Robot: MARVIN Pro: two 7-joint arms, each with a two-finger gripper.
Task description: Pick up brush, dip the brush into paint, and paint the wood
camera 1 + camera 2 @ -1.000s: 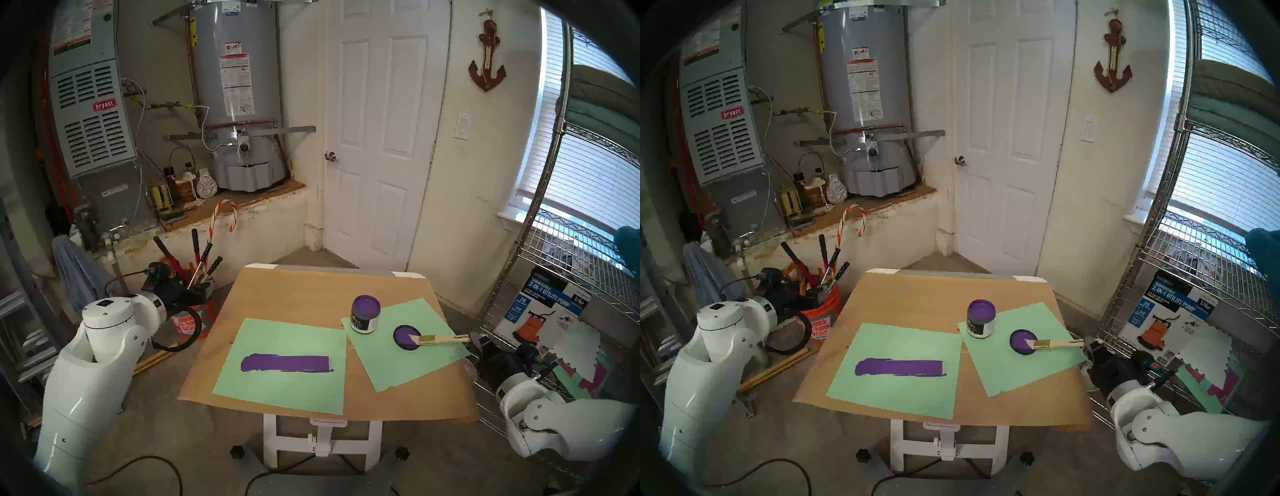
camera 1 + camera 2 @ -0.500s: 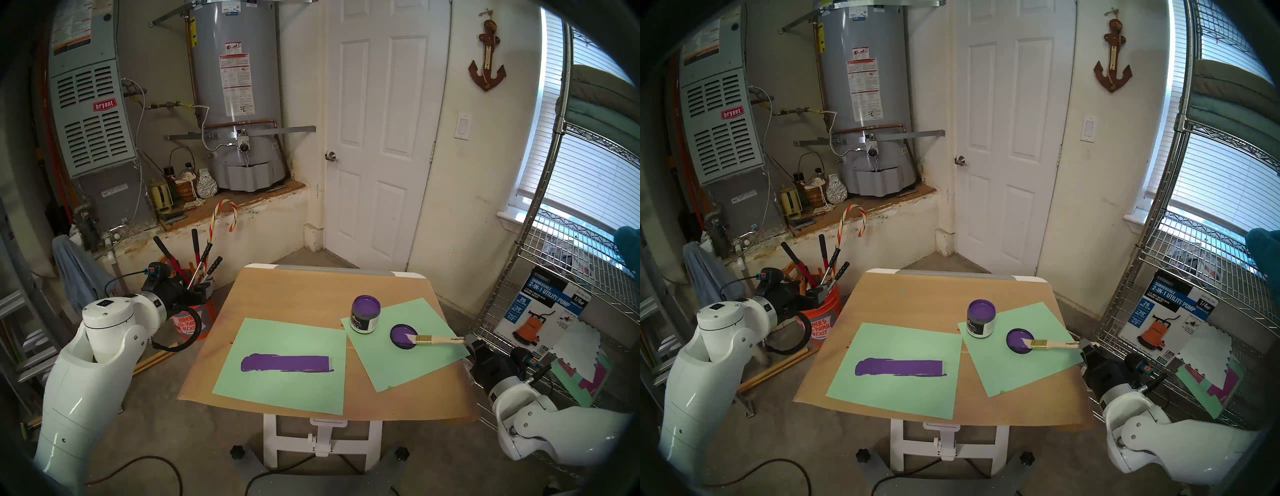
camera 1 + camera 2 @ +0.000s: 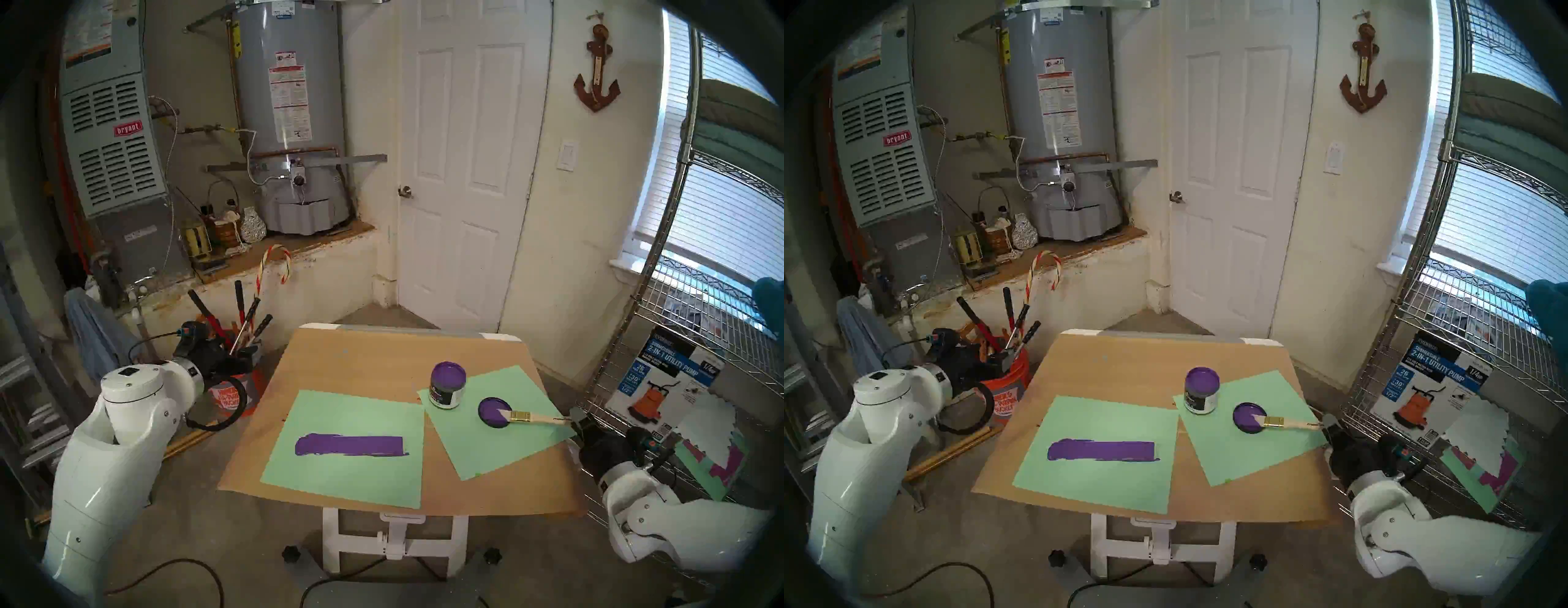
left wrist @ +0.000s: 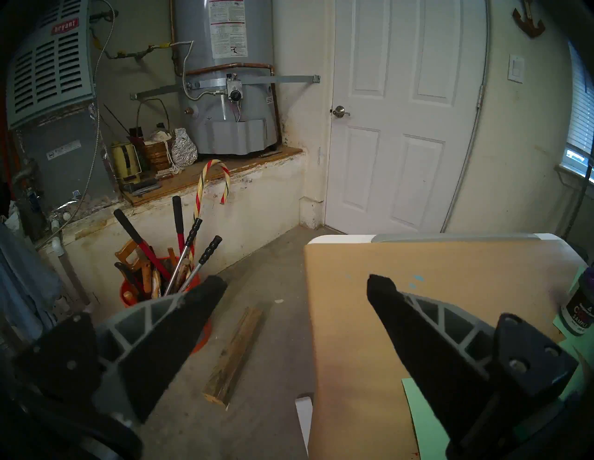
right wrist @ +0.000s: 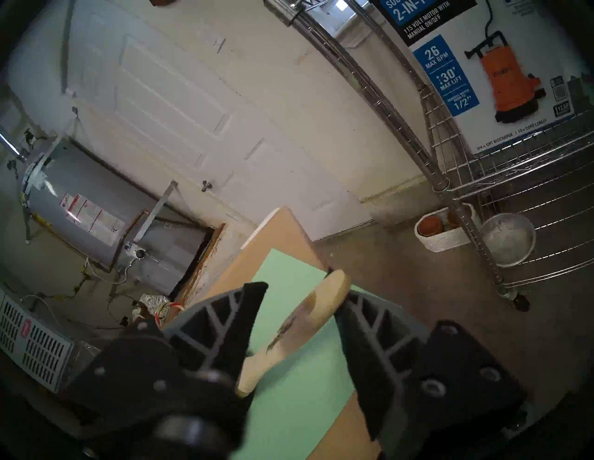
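**Brush laid across lid, right gripper parted at handle end**

While the small flat paintbrush with pale wooden handle and brass ferrule [image 3: 535, 417] lies on the right-hand mint-green paper sheet [image 3: 500, 446], its long axis runs nearly left-right across the table. Bristles point toward the table's middle and rest on the round black lid coated in purple paint [image 3: 493, 412]; the handle end points at the table's right edge.

Right gripper [image 5: 303, 300]: fingers apart, not clamped. In the right wrist view the handle passes between them, its rounded end just beside the right-hand finger [image 5: 360, 321]; contact cannot be told. A clear gap shows on the other side.

Left gripper [image 4: 294, 284]: wide open, holding nothing, off the table's left edge above the floor.

Small open jar of purple paint [image 3: 448, 384] stands just beside the lid, on the far corner of the same sheet. Thin flat wood strip coated purple [image 3: 350, 444] lies lengthwise left-right on the other mint-green sheet [image 3: 339, 479], well apart from the brush.

Brown-paper-covered table [image 3: 382, 361]: only a strip along the far edge bare. Chrome wire shelf rack [image 3: 679, 322] stands close behind the right arm.
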